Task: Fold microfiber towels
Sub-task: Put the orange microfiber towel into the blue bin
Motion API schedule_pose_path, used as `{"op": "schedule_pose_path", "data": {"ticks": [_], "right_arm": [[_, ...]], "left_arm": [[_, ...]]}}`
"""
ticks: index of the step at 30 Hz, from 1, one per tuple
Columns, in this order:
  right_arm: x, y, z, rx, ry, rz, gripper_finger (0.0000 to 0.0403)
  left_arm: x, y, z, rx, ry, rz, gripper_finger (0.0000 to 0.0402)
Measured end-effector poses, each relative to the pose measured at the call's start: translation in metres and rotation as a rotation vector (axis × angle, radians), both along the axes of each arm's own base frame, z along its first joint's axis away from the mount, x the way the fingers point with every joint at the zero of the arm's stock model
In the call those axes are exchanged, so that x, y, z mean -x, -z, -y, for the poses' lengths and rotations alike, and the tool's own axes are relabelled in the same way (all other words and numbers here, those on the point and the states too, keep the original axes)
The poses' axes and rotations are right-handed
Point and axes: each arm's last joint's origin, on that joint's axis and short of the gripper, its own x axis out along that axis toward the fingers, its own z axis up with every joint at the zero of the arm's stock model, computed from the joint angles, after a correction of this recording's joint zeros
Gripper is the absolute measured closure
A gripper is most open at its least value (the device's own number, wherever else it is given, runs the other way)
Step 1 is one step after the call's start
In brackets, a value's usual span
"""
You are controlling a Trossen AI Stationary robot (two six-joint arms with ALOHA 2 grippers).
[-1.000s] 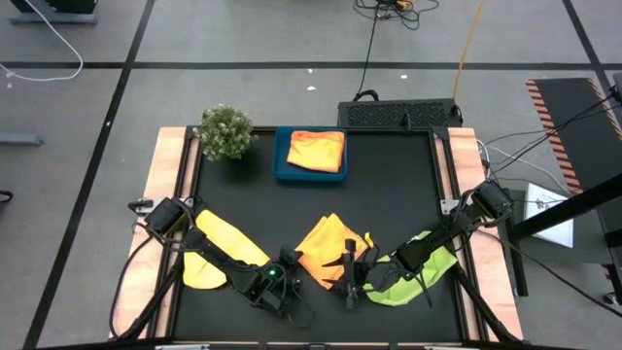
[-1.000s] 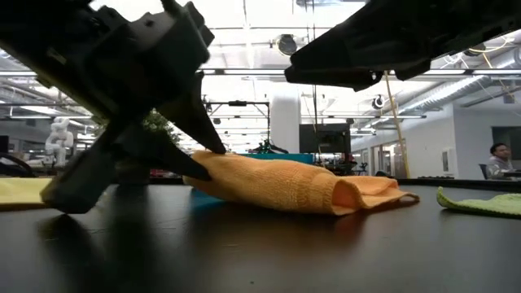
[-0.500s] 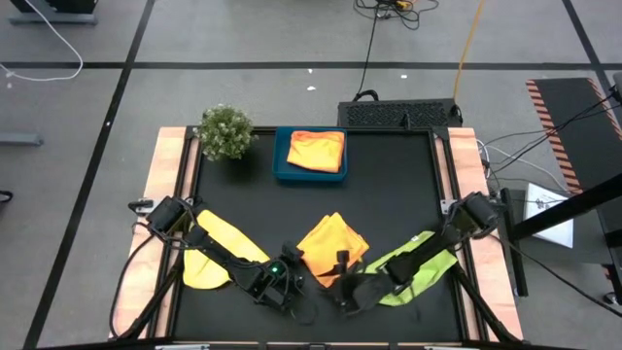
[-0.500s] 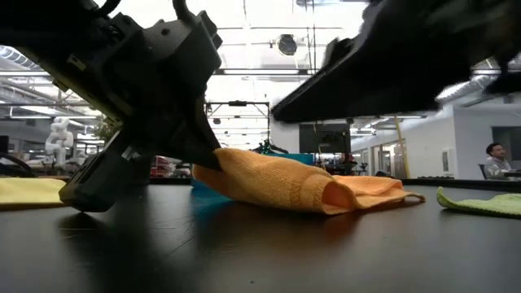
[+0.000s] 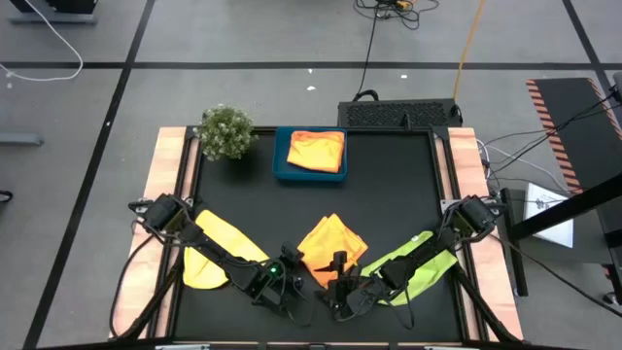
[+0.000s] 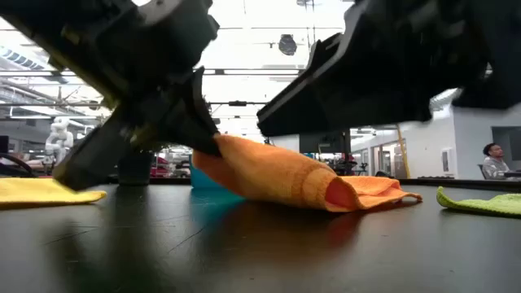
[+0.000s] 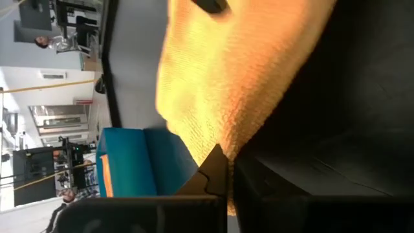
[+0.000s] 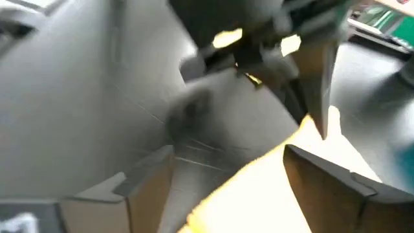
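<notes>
An orange microfiber towel (image 5: 331, 243) lies loosely folded on the black table (image 5: 389, 194) near its front edge. My left gripper (image 5: 295, 264) is shut on its near left corner. My right gripper (image 5: 337, 279) is open at the towel's near edge; in the right wrist view its fingers (image 8: 323, 178) stand on either side of the bright cloth edge (image 8: 259, 188), and whether they touch it I cannot tell. A yellow towel (image 5: 209, 258) lies flat under my left arm, a lime green one (image 5: 420, 272) under my right arm. My left gripper pinches the orange towel's near left corner (image 7: 228, 145) between its two shut fingers (image 6: 205, 145). The fingers come slanting down from the table's left and near side. That corner is raised a little off the table; the rest of the towel (image 6: 358, 191) lies on the table.
A blue tray (image 5: 282, 160) with a folded orange towel (image 5: 317, 151) stands at the far middle, with a small green plant (image 5: 225, 131) to its left. The table's far right part is bare black surface. A person sits far off in the room (image 6: 492, 159).
My left gripper has shut on the orange towel's near left corner and raised it slightly; the rest of the towel stays down. My right gripper has come down and moved toward the table's left, to the towel's near edge.
</notes>
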Motion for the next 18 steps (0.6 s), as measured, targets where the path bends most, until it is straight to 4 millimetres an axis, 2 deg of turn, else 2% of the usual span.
{"op": "schedule_pose_path", "data": {"ticks": [4,10,15,18], "right_arm": [[-0.001,0.009,0.001,0.068,0.036,0.006,0.0093],[-0.016,0.017,-0.006,0.166,0.098,-0.006,0.0092],[-0.034,0.014,-0.016,0.245,0.196,-0.022,0.0094],[-0.037,0.01,-0.018,0.242,0.247,-0.019,0.0094]], "left_arm": [[0.001,-0.009,0.0,0.02,0.0,0.021,0.0398],[0.001,-0.018,-0.001,0.053,0.001,0.041,0.0398],[0.001,-0.018,-0.001,0.06,-0.004,0.044,0.0395],[0.0,-0.018,-0.003,0.081,-0.013,0.045,0.0398]]}}
